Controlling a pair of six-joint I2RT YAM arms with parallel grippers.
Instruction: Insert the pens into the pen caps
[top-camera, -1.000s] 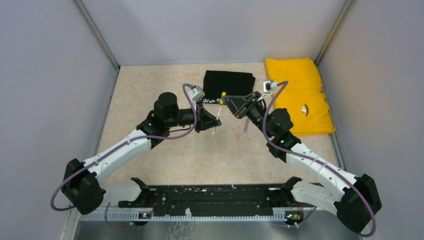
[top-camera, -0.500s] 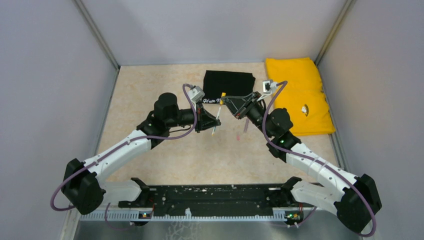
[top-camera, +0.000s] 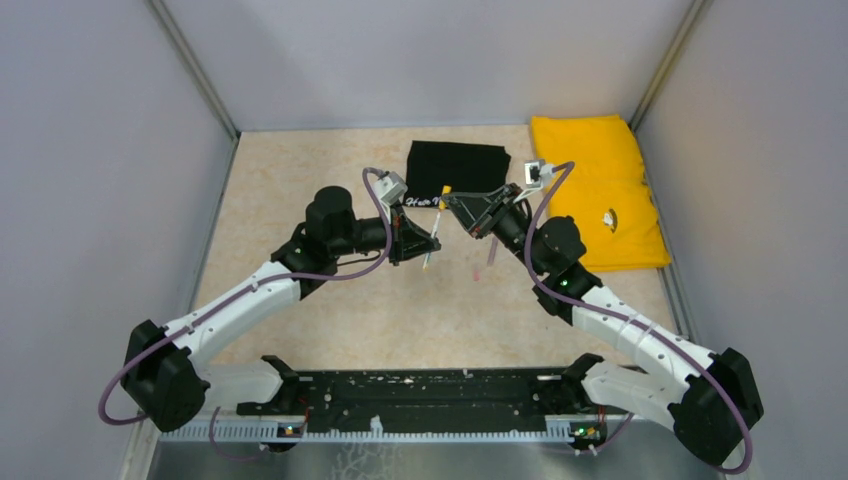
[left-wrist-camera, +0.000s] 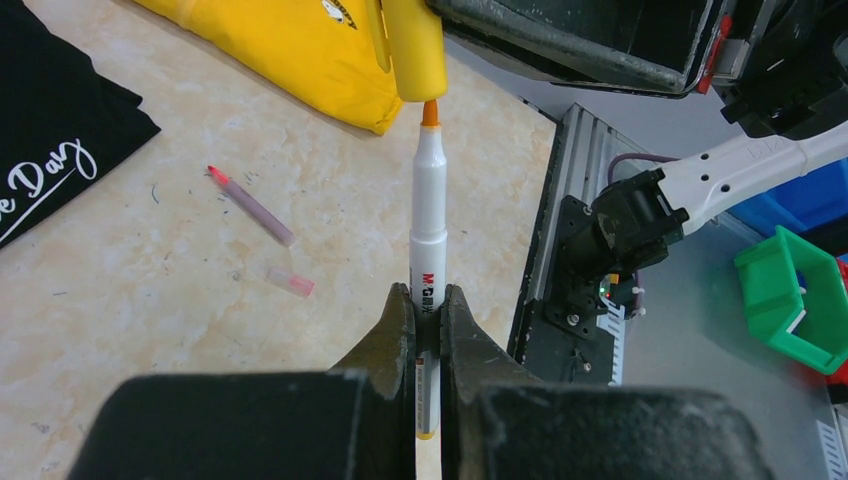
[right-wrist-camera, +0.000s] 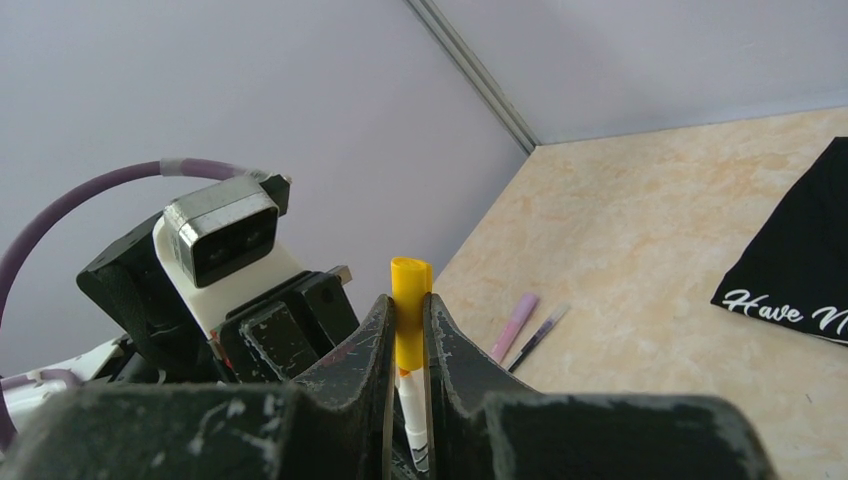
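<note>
My left gripper (left-wrist-camera: 428, 300) is shut on the white-and-black pen (left-wrist-camera: 428, 215), held above the table. Its orange tip (left-wrist-camera: 430, 113) sits right at the mouth of the orange-yellow cap (left-wrist-camera: 413, 50). My right gripper (right-wrist-camera: 408, 305) is shut on that cap (right-wrist-camera: 410, 300), with the pen (right-wrist-camera: 413, 420) just below it between the fingers. In the top view the two grippers (top-camera: 425, 240) (top-camera: 450, 200) meet at mid-table. A reddish-pink pen (left-wrist-camera: 252, 207) and a small pink cap (left-wrist-camera: 290, 281) lie on the table. A pale pink pen (right-wrist-camera: 514, 325) lies beside a thin dark purple piece (right-wrist-camera: 538, 337).
A black shirt (top-camera: 458, 170) lies at the back centre. A folded yellow cloth (top-camera: 600, 190) lies at the back right. Grey walls close in the table on three sides. A green bin (left-wrist-camera: 790, 300) stands beyond the table's near edge.
The left arm has shifted very slightly. Pen and cap stay held end to end in the same grips.
</note>
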